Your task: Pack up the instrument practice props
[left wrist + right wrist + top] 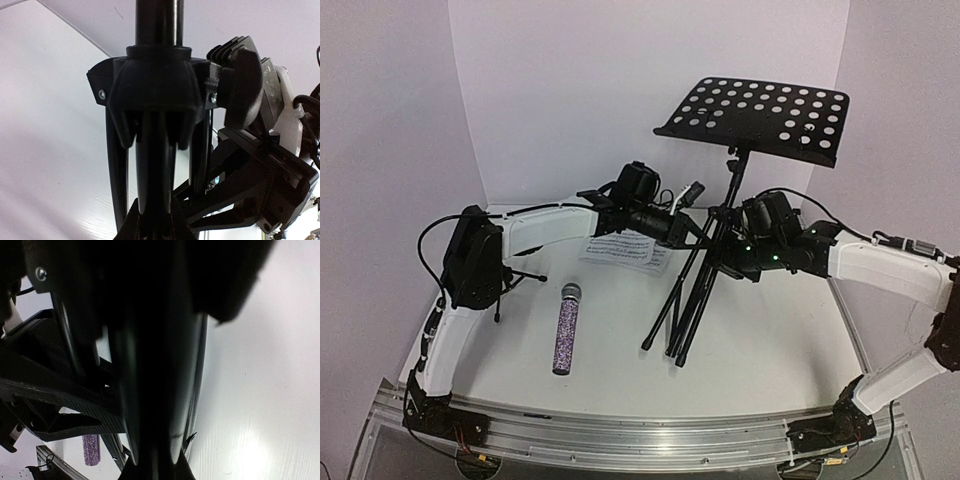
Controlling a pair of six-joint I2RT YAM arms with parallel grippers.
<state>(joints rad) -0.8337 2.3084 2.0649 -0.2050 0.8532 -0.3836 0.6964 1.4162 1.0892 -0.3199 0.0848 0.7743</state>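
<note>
Two end effectors are on the one music stand (760, 118), low on its shaft where the tripod legs gather. The left end effector (703, 228) is closed around the tube just under the leg collar (152, 85). The right end effector (728, 262) looks clamped on the same bundle from the other side (its own camera is nearly blacked out by the stand, so I judge that partly from above).

The stand is tilted, its top leaning to the right, near the middle of the table (770, 370) with its legs drawn half in, so its footing is narrow. Its wide perforated top (805, 128) sits high above both grips. To my eye that is the worry: a top-heavy stand could swing or topple if either grip slips or the arms pull unevenly. The locking knob (240, 85) is close beside the right arm's fingers and could catch.

A fall to the left would land on the sheet-music pages (620, 250) just beside the legs. The microphone (567, 330) lies flat nearer the front, and the mic stand (520, 275) is half hidden behind the left arm.
</note>
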